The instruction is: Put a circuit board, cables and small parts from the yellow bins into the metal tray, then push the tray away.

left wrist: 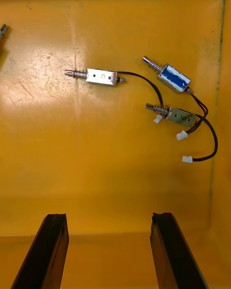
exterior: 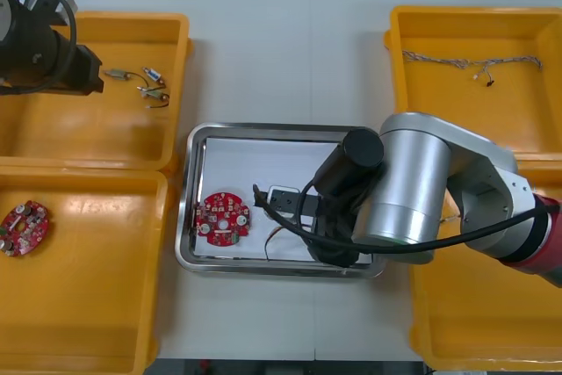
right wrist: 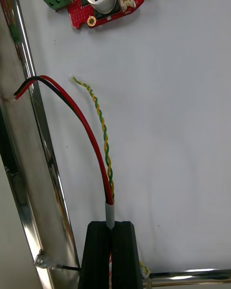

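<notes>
Circuit board [exterior: 221, 217] and cables [right wrist: 110, 213] in central tray [exterior: 187, 217], small parts [exterior: 151, 85] in far-left bin [exterior: 88, 133]

Yellow bins [exterior: 88, 129] line the pale table's [exterior: 263, 41] left and right edges. A shiny metal tray [exterior: 183, 217], white inside, holds a red circuit board [exterior: 219, 217], a red and black cable [right wrist: 79, 115] and a twisted yellow-and-green cable [right wrist: 109, 168]. The small metal parts [left wrist: 102, 77] are silver, one of them banded blue.
</notes>
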